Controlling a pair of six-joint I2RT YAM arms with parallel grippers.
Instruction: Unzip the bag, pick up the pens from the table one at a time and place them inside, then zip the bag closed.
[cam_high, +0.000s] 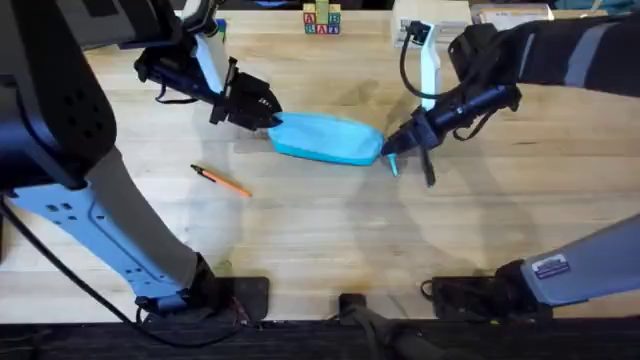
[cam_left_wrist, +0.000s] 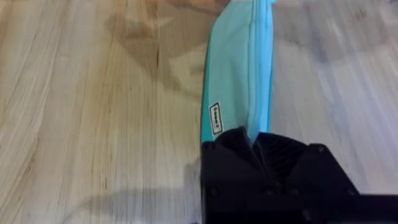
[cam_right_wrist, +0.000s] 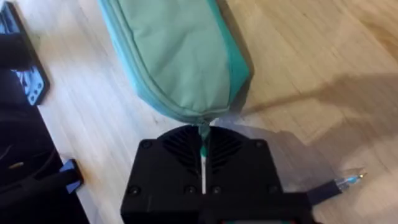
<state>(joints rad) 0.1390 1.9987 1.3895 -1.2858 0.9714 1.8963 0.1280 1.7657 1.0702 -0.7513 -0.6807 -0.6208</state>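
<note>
Right now my left fingers (cam_high: 268, 117) are clamped on the nine o'clock end of the bag (cam_high: 325, 137), which lies across the middle of the tabletop (cam_high: 330, 230), while my right fingers (cam_high: 385, 150) are pinched together on the pull tab at its three o'clock end. Off at about eight o'clock from the bag lies the orange pen (cam_high: 222, 180), and a black pen (cam_high: 428, 165) sits just beside my right fingers

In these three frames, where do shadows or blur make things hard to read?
Overhead: the left arm looms dark and blurred at the near left edge, while the light-blue oblong fabric pouch and slim orange pen read clearly. Left wrist: soft arm shadows cross the light wooden plank tabletop. Right wrist: a broad shadow darkens the wood beside the pouch.
</note>
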